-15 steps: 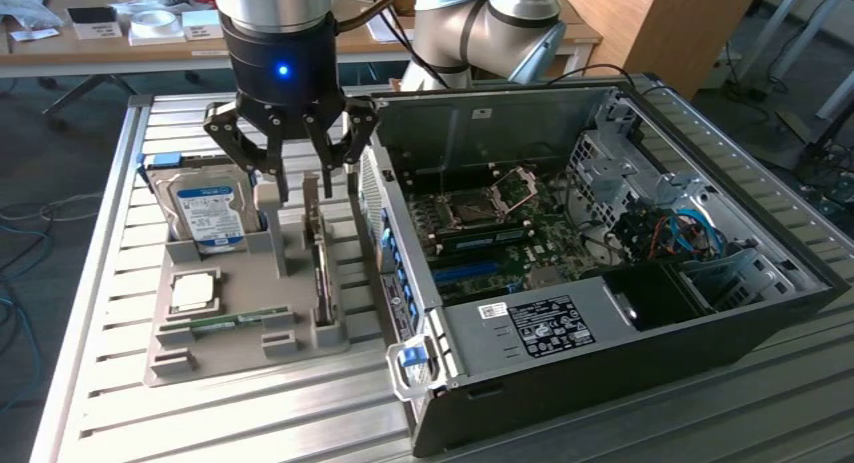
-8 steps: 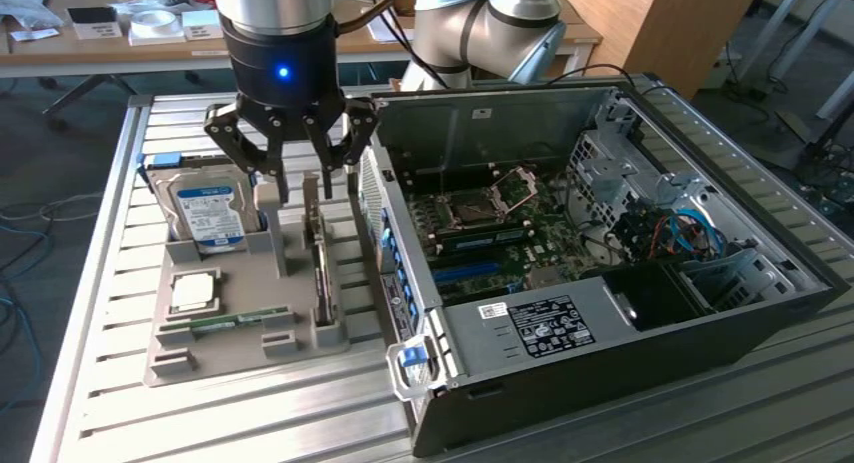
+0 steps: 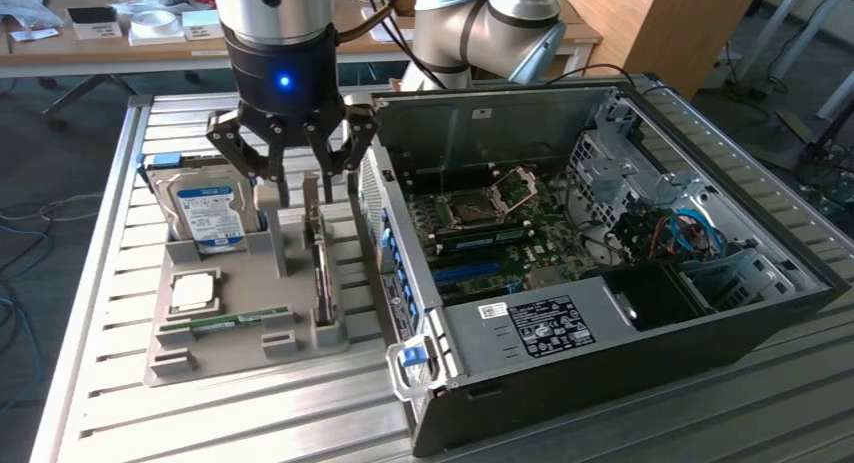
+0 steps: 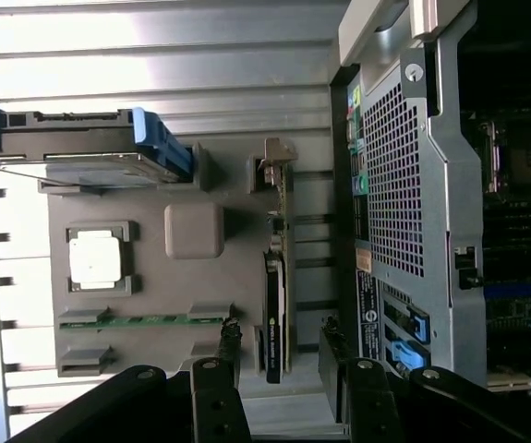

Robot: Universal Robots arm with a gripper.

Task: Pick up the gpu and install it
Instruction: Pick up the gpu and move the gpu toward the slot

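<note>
The gripper [image 3: 304, 188] is seen with its jaws spread wide and nothing held between them. It is poised low over the grey tray [image 3: 260, 283], which is set on the slatted metal table [image 3: 267, 413] just beside the open computer case [image 3: 641, 363], on the exterior view's left of it. The gpu [image 3: 322, 268] is stood on its long edge in a slot along the tray edge nearest the case, its dark board upright and its metal bracket at one end. In the wrist view the two dark fingers [image 4: 231, 355] are placed one on each side of the gpu [image 4: 274, 314], with a gap visible between each finger and the card, so the card is straddled but not clamped. How far down the card's sides the fingertips reach cannot be told from the exterior view. Elsewhere in the tray, a hard drive [image 3: 210, 215] with a blue and white label is propped at the far corner away from the case, a silver processor [image 3: 195, 291] is laid flat in a square recess near the tray's outer edge, and a narrow green memory stick [image 3: 238, 320] is seated across the near end. Inside the case the motherboard [image 3: 494, 233] is exposed, its side panel removed.
</note>
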